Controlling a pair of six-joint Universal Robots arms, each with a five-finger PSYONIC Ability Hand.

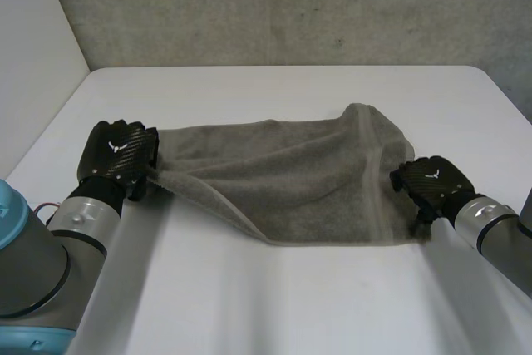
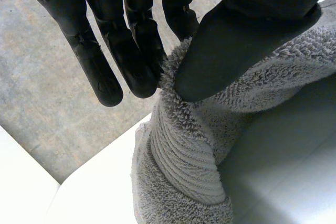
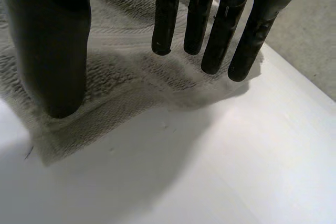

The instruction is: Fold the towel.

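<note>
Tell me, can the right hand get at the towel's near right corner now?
Probably yes: the right hand is at the towel's right edge, just beside that corner, fingers straight, and nothing lies between.

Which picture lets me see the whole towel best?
The head view: the towel lies spread on the table between both hands. The left wrist view shows a bunched bit pinched by the left hand; the right wrist view, an edge under the right hand.

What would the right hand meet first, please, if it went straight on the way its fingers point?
The towel: the right hand aims straight fingers at its edge near a corner, with the white table just beneath, though depth is unclear.
</note>
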